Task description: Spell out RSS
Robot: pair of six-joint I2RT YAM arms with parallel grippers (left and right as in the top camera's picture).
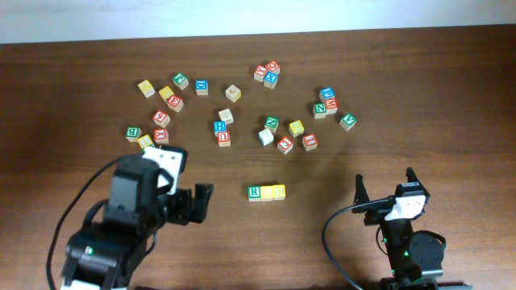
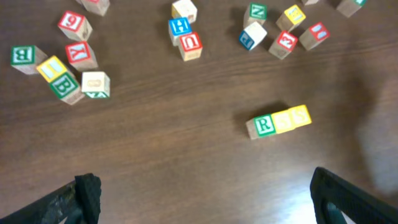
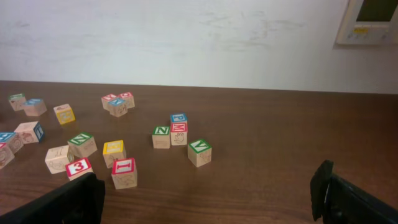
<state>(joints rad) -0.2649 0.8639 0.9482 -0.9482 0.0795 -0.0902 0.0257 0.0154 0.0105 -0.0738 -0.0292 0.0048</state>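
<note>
You have the row of three blocks, a green R then two yellow, touching side by side at the table's front middle. It lies well apart from the scattered blocks, so it reads cleanly. Your left pincer and right pincer stand wide apart and empty.

The R cube is showing a green letter on white; the middle cube and end cube are showing yellow. Loose cubes are showing red, blue, green and yellow faces on pale wood. The table is showing dark brown wood grain.
</note>
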